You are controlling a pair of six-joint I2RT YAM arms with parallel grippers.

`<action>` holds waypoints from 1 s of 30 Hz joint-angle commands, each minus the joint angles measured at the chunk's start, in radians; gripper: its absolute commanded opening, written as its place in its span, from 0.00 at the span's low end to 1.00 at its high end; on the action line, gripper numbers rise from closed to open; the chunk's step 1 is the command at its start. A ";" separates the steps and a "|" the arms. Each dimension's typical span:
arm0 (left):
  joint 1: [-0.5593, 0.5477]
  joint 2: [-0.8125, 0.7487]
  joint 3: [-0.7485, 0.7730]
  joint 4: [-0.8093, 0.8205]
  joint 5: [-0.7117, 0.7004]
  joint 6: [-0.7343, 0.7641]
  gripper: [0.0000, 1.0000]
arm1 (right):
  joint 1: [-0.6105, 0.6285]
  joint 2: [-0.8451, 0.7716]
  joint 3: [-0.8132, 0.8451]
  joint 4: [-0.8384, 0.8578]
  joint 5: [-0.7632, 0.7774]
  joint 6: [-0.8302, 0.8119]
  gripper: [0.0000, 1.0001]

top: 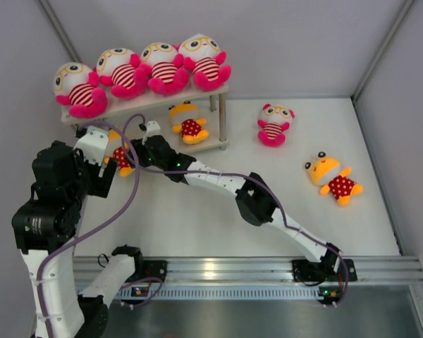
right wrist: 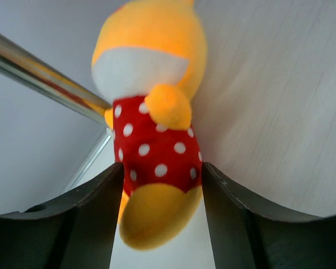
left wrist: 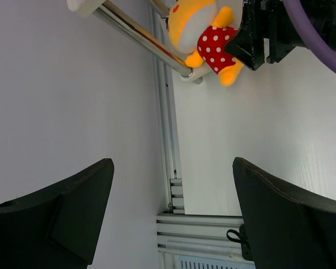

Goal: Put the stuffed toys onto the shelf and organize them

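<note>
One orange plush (right wrist: 154,140) lies with its polka-dot body between the right claw's opening fingers at the lower tier of the shelf (top: 155,101), just beside a metal leg (right wrist: 39,78), so pushing in could snag it there or bump the wide-spread, empty left claw (left wrist: 173,185) nearby.

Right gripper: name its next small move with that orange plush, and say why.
Probably slide the orange plush slightly further in over the lower board. The right gripper is opening around its polka-dot body, and the left wrist view shows the toy at the board's corner by the metal leg, one foot past the edge.
</note>
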 commanded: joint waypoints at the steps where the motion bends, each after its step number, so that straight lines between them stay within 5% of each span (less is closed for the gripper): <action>1: -0.005 0.000 -0.005 0.007 0.001 -0.001 0.93 | -0.018 -0.007 0.027 0.065 0.005 -0.014 0.59; 12: -0.005 -0.006 -0.014 0.007 0.004 0.002 0.93 | -0.009 -0.050 -0.025 0.102 -0.003 -0.011 0.67; 20: -0.005 -0.014 -0.062 0.007 0.026 0.012 0.93 | -0.008 -0.047 -0.059 0.103 -0.034 0.020 0.65; 27: -0.005 -0.051 -0.251 0.003 0.115 0.099 0.90 | -0.006 -0.055 -0.065 0.140 -0.066 0.049 0.12; 30: -0.005 -0.065 -0.354 0.006 0.164 0.171 0.89 | -0.008 -0.064 -0.074 0.140 -0.061 0.089 0.00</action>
